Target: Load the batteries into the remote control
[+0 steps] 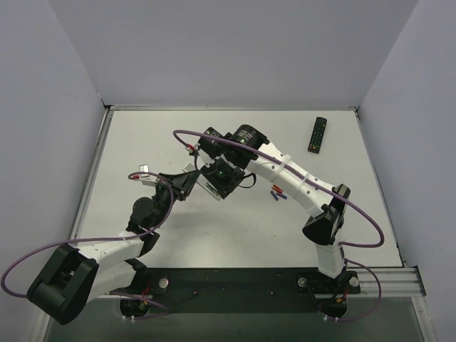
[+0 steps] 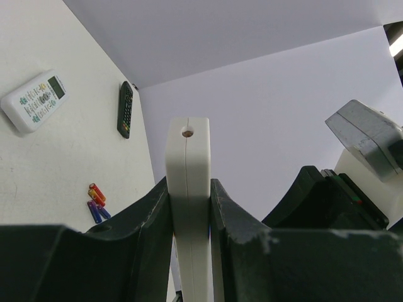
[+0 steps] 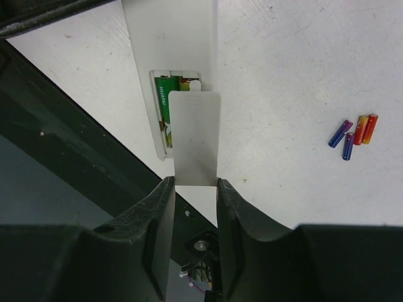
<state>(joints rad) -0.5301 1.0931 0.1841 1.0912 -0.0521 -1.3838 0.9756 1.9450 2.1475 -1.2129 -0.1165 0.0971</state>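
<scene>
My left gripper [image 2: 189,192] is shut on the slim white remote control [image 2: 187,151] and holds it edge-on above the table. In the right wrist view the remote [image 3: 170,38] shows its open battery compartment with a green battery [image 3: 165,100] inside. Only one green cell is clear to see. My right gripper [image 3: 194,185] is shut on a flat white battery cover [image 3: 196,135], which partly overlaps the compartment. In the top view both grippers meet at mid-table, left [image 1: 187,182] and right [image 1: 218,178], and the remote is mostly hidden between them.
Red and blue/purple cells [image 1: 277,192] lie on the table right of the grippers and also show in the right wrist view [image 3: 352,133]. A black remote [image 1: 318,134] lies at the back right. A wider white remote with a display [image 2: 34,100] lies on the table.
</scene>
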